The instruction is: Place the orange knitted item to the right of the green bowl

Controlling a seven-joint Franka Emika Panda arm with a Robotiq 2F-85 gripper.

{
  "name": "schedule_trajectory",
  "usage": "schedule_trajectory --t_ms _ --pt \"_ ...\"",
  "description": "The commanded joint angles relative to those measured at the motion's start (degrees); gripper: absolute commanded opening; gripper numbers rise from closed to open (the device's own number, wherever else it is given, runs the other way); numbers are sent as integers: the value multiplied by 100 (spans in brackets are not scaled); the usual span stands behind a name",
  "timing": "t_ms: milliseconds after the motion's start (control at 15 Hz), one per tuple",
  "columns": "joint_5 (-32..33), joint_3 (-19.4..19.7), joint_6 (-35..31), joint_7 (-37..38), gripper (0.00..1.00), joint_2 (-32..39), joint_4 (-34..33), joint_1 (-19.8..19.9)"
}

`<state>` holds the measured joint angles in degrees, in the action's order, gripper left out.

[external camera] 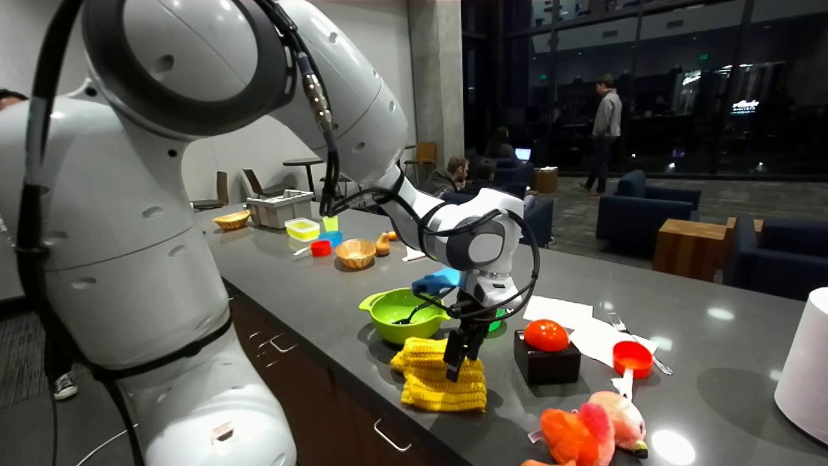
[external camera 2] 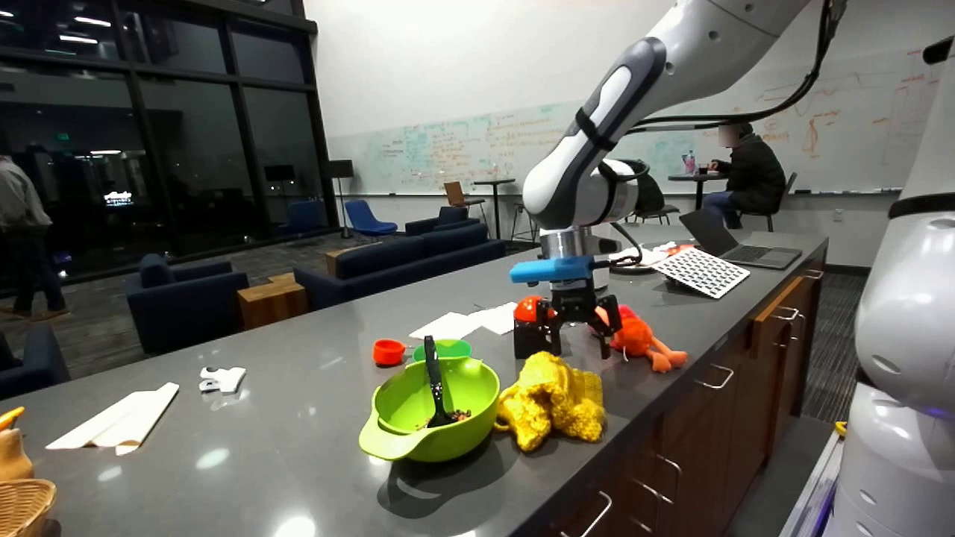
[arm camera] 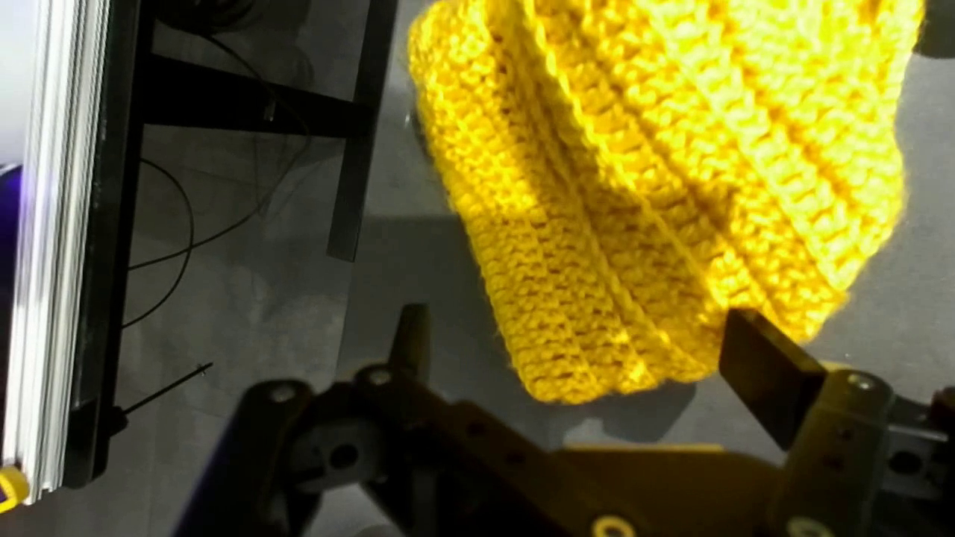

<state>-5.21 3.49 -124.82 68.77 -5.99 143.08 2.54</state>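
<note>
The orange knitted item (external camera 2: 556,403), yellow-orange and ribbed, lies rumpled on the dark counter, close beside the wide lime-green bowl (external camera 2: 440,410). In an exterior view the knitted item (external camera: 446,382) is nearer the camera than the bowl (external camera: 401,314), in which a black utensil (external camera 2: 435,380) leans. My gripper (external camera 2: 574,344) points down at the end of the knit away from the bowl. In the wrist view the gripper (arm camera: 578,328) is open; one finger (arm camera: 768,365) overlaps the knit's edge, the other finger (arm camera: 410,335) is off to its side. Nothing is held; whether they touch is unclear.
A black box with a red dome (external camera: 546,349) stands near the gripper. Orange-pink plush toys (external camera: 579,433) lie further along. A smaller green bowl (external camera 2: 448,348) and a red cup (external camera 2: 388,352) sit behind the lime-green bowl. The counter's edge (external camera: 362,382) runs close to the knit.
</note>
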Motion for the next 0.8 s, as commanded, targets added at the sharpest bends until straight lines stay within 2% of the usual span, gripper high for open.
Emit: schedule_trajectory --t_ms 0,467,733 --pt "26 -70 -432 79 100 -228 410 89" --pt "-165 -36 -1131 -342 100 100 495 71" --pt "-413 -35 -1832 -587 100 448 543 41"
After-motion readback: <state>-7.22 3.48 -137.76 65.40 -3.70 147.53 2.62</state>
